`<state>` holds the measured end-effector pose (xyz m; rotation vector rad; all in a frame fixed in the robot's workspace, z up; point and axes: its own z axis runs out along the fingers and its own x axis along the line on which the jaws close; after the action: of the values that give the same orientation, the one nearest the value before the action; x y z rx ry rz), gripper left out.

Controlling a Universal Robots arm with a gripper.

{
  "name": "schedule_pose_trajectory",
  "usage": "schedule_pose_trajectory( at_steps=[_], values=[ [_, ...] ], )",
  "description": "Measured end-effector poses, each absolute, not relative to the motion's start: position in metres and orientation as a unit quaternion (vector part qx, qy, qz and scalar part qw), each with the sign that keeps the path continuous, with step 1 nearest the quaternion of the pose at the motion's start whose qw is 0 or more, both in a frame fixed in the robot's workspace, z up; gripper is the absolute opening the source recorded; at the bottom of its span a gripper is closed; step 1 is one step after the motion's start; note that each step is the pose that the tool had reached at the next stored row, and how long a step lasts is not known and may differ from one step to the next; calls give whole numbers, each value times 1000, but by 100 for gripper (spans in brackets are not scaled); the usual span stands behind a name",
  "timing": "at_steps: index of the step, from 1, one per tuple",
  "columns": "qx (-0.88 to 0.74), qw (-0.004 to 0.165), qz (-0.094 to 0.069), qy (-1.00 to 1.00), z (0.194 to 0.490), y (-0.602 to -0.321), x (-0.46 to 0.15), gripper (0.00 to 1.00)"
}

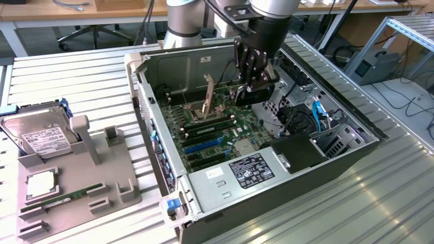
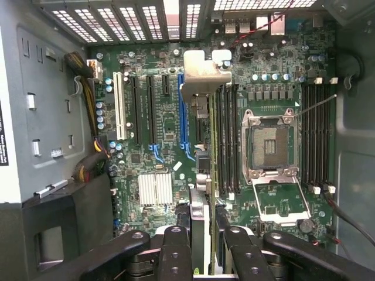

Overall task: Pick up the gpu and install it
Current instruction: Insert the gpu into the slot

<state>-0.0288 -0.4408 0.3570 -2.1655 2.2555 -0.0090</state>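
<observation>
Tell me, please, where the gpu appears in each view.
Exterior view: the gpu is a dark card held in the tool above the motherboard, inside the open case.
Wrist view: the gpu is seen edge-on, near the picture's centre.
Shared landmark: the CPU socket.

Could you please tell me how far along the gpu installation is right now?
Done: the gpu is picked up and gripped in the hand. In hand: it hangs edge-down over the motherboard inside the open case. Left: it does not yet appear to be seated in a slot.
</observation>
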Motion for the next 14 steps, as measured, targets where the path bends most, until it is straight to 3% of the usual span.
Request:
schedule_pose_trajectory(
  at_steps=[14],
  values=[
    [-693,7,-3,721,356,-444,-30,27]
  ],
)
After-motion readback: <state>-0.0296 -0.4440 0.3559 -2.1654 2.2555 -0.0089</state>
